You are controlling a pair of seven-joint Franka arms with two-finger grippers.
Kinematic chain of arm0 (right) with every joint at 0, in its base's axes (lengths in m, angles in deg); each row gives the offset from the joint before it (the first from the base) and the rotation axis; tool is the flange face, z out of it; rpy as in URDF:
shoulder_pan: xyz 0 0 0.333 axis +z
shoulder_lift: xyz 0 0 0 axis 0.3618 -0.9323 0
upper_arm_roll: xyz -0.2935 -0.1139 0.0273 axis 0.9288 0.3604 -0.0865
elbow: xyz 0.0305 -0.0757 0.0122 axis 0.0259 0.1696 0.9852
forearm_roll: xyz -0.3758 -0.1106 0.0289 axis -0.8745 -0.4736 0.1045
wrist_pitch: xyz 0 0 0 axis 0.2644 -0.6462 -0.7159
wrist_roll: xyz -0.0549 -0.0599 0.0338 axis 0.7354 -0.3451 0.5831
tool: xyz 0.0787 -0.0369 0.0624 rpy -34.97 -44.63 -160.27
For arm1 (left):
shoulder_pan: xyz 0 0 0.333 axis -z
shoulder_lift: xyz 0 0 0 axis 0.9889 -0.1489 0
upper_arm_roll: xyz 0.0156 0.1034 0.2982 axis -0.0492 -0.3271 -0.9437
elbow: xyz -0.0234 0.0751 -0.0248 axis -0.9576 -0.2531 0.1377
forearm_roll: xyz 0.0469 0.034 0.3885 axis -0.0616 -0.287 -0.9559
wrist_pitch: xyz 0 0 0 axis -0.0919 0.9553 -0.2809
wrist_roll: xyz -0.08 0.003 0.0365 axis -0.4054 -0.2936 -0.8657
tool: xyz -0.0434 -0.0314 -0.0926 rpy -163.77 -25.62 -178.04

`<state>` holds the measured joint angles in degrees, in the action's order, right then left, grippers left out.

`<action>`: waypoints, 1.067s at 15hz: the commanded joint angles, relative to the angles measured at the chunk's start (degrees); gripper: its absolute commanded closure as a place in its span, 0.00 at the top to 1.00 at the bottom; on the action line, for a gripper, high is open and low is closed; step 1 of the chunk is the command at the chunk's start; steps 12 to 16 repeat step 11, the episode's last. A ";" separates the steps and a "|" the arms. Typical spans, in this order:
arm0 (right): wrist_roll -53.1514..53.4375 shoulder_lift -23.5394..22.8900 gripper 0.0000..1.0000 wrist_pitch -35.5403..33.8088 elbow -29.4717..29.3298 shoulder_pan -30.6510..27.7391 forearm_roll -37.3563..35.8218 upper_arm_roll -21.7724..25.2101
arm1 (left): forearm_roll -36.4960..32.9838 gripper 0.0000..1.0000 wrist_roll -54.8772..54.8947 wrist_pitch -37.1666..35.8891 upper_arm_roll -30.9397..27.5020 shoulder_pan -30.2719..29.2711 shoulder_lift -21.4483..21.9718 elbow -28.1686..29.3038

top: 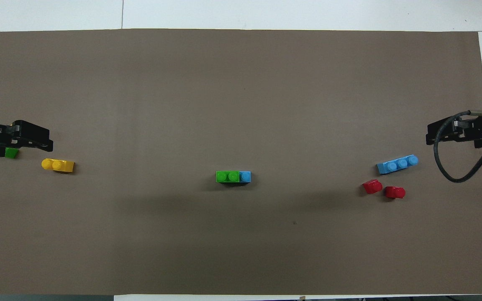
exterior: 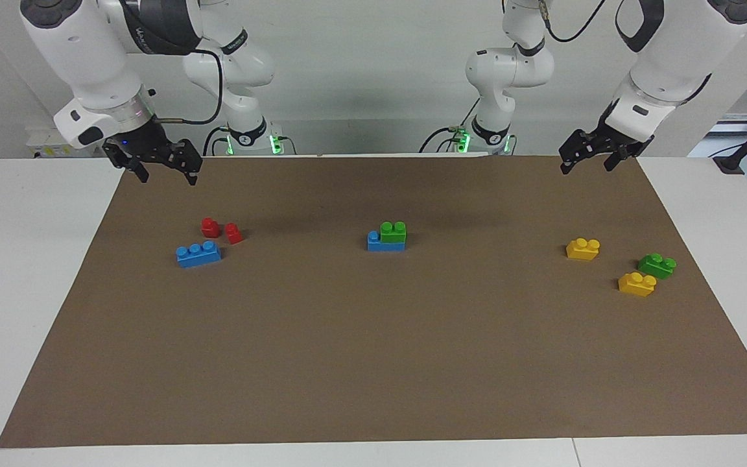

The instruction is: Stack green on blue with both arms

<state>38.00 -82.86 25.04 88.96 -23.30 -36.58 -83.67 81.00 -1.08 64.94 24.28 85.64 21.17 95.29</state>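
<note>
While both arms hang raised over the mat's left and right ends:
facing stack: green brick (exterior: 393, 231) sits on blue brick (exterior: 384, 242), mid-mat
facing left pincer (exterior: 591, 154): wide, empty
facing right pincer (exterior: 156, 163): wide, empty
overhead stack: green covers two studs, one blue stud bare
overhead spare blue brick (top: 397, 164): near right pincer's end

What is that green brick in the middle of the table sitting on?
The green brick sits on a blue brick, covering two of its studs. Only one blue stud shows, at the right arm's end; the covered studs cannot be seen.
</note>
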 commanded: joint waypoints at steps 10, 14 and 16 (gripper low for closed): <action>-4.68 -0.77 1.00 1.12 -0.87 -1.33 0.04 -0.68 | -2.27 1.00 3.14 2.83 0.67 -0.86 1.31 1.70; -4.59 -0.77 1.00 1.12 -0.87 -1.33 0.04 -0.68 | -2.27 1.00 3.14 2.83 0.67 -0.86 1.40 1.79; -4.59 -0.77 1.00 1.12 -0.87 -1.33 0.04 -0.68 | -2.27 1.00 3.14 2.83 0.67 -0.86 1.40 1.79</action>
